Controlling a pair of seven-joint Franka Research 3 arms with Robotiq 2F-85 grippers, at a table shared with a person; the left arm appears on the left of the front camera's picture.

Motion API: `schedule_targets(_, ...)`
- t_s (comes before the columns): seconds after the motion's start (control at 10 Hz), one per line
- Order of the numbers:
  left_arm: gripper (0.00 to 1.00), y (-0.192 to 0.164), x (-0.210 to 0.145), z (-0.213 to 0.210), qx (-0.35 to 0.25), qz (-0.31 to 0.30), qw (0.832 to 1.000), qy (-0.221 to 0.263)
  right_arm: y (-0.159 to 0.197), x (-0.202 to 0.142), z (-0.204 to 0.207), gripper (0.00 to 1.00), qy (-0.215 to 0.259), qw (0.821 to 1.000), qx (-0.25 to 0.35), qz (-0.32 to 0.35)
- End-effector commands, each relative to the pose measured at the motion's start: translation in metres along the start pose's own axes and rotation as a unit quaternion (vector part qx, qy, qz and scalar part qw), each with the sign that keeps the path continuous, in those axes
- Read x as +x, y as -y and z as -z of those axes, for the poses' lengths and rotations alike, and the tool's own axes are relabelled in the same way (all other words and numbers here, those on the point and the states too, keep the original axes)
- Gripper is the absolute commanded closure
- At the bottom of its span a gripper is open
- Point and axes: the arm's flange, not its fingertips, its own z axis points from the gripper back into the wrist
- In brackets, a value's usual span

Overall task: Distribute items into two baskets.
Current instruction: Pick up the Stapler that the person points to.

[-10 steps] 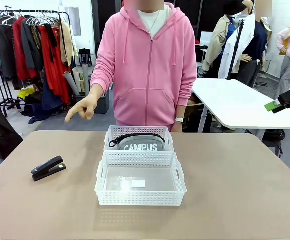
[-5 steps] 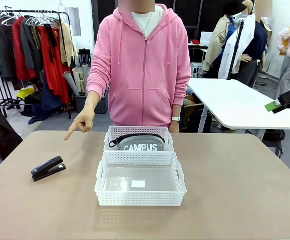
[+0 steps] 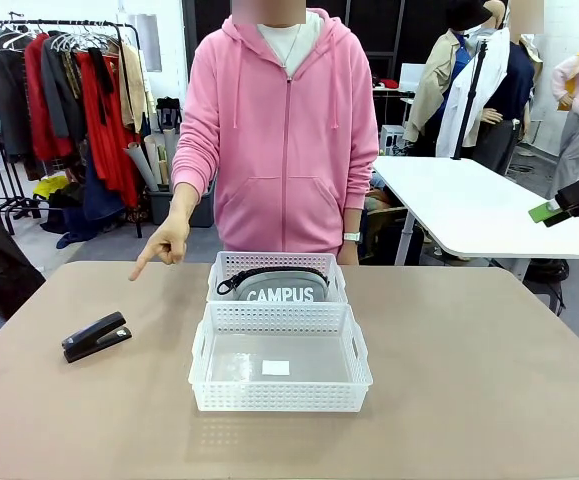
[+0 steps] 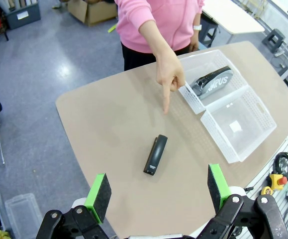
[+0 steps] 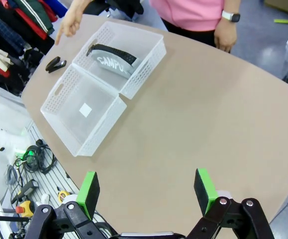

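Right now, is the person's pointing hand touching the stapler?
Apart. In the left wrist view, bare table shows between the hand and the stapler.

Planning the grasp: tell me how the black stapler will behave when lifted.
The stapler looks rigid and compact, so probably heavy for its size. It lies flat on the table, unlikely to roll. Its smooth shell may slip.

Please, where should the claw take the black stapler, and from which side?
Grip the stapler across its narrow middle, coming down from above. It lies flat on the table with both long sides free, so the open left claw should likely fit.
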Motion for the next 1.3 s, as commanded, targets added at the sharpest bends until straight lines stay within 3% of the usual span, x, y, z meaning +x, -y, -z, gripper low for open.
schedule_targets(0.0,0.00,0.000,-0.001,0.000,-0.007,0.006,1.000,0.008,0.000,0.000,-0.001,0.00,0.002,1.000,0.000,0.001)
schedule_targets(0.3,0.00,-0.004,0.006,0.010,0.009,0.008,1.000,-0.018,0.000,0.000,-0.001,0.00,0.002,1.000,0.000,0.001)
schedule_targets(0.8,0.00,-0.036,0.031,0.083,-0.023,0.031,0.994,-0.099,0.000,0.000,-0.001,0.00,0.002,1.000,0.000,0.001)
schedule_targets(1.2,0.00,-0.042,0.047,0.150,-0.005,0.078,0.983,-0.166,0.000,0.000,-0.001,0.00,0.002,1.000,0.000,0.001)
